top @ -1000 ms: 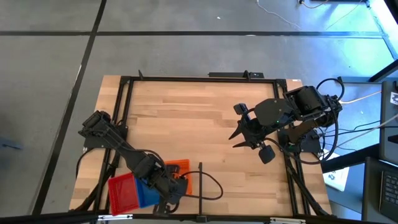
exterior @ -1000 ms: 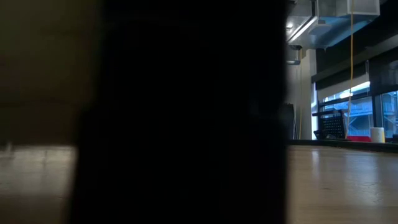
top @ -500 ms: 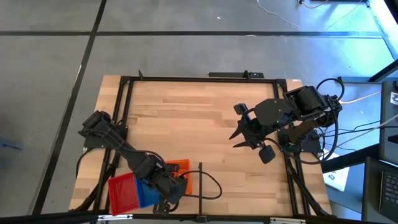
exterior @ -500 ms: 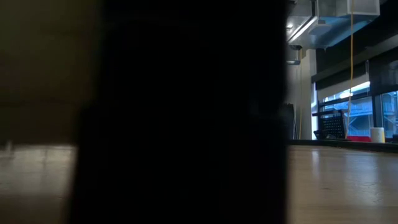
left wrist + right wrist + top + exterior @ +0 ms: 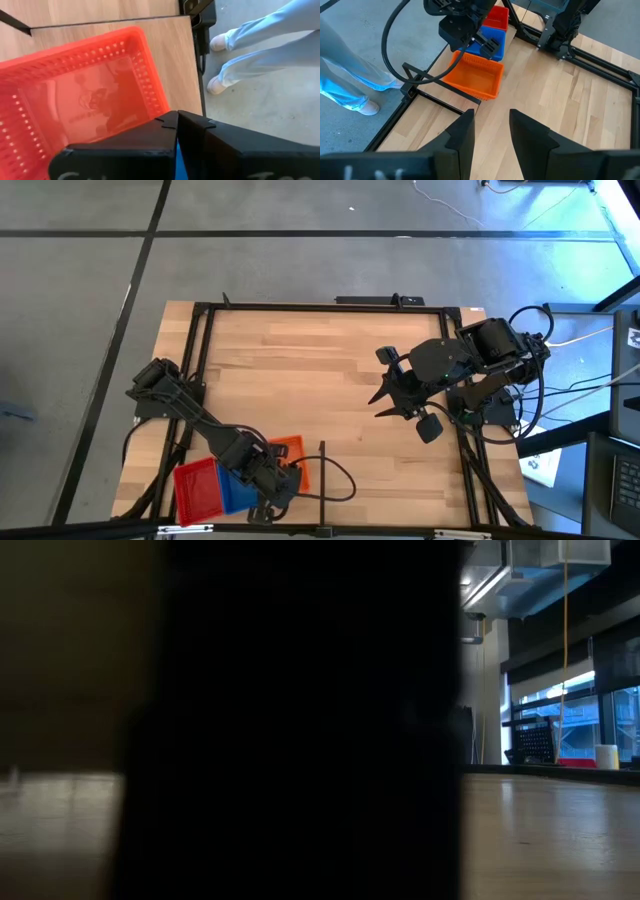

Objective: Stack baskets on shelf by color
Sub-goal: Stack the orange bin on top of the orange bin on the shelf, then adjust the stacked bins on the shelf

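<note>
A red basket (image 5: 195, 488), a blue basket (image 5: 236, 494) and an orange basket (image 5: 290, 450) sit side by side on the pale shelf (image 5: 300, 498) at the table's near left corner, next to its black divider bar (image 5: 322, 470). My left gripper (image 5: 277, 480) is low over the blue basket, at the side next to the orange one (image 5: 476, 77), and is shut. Its wrist view looks onto the orange basket. My right gripper (image 5: 385, 405) hangs open above the table's right half, touching nothing. Whether each colour is one basket or a stack cannot be told. My left gripper comes down from above onto the blue basket (image 5: 492, 42), at its rim on the orange basket's side. Only a thin blue strip (image 5: 176, 161) shows between its closed fingers (image 5: 150, 140), so it seems pinched on a wall. The basket rests on the shelf.
A black frame (image 5: 205, 370) runs around the plank tabletop, and cables loop near the divider bar (image 5: 395, 45). A person's legs (image 5: 260, 45) stand just past the near left corner. A dark shape (image 5: 300, 720) blocks most of the low view. Bare planks lie mid-table (image 5: 300, 380).
</note>
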Controlling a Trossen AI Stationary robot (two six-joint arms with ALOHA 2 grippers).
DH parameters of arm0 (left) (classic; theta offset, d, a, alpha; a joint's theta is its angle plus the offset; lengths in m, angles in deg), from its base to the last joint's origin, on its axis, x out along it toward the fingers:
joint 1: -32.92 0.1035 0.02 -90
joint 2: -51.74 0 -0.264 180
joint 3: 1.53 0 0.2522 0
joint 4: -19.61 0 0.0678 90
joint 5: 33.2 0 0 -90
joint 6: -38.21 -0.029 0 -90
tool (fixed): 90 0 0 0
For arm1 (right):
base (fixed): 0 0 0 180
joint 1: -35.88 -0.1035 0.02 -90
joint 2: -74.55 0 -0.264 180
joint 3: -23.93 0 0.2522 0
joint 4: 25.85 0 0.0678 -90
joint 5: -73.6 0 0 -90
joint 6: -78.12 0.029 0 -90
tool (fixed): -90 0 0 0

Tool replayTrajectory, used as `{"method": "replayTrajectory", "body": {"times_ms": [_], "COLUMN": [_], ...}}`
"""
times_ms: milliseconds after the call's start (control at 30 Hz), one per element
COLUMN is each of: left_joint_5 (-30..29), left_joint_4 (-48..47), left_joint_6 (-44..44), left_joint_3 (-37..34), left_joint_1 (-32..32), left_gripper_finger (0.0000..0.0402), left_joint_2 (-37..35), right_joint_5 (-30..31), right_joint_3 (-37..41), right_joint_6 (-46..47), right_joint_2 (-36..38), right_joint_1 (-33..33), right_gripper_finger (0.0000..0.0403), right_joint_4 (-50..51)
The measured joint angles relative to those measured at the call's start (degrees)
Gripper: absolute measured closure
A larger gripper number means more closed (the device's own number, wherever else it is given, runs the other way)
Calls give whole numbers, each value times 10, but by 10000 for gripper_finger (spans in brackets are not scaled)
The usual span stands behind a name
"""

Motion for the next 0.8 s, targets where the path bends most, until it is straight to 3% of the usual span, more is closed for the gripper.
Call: {"method": "replayTrajectory", "body": {"times_ms": [233, 367, 533, 700, 800], "left_joint_5": [-11, -69, -154, -137, -113], "left_joint_4": [-18, -85, -216, -255, -248], "left_joint_6": [5, 26, 115, 110, 58], "left_joint_3": [24, 47, 47, 35, 16], "left_joint_1": [7, 6, 32, 88, 125], "left_gripper_finger": [401, 401, 401, 401, 401], "left_joint_2": [-12, -33, -45, -39, -38], "right_joint_5": [0, 0, 1, -8, -62], "right_joint_3": [0, 0, 0, 0, 0], "right_joint_6": [0, 2, 5, 7, 7], "right_joint_2": [0, 0, 0, 0, 0], "right_joint_1": [0, 0, 0, 0, 0], "right_gripper_finger": [279, 279, 279, 279, 279], "right_joint_4": [0, 0, -1, -1, 0]}}
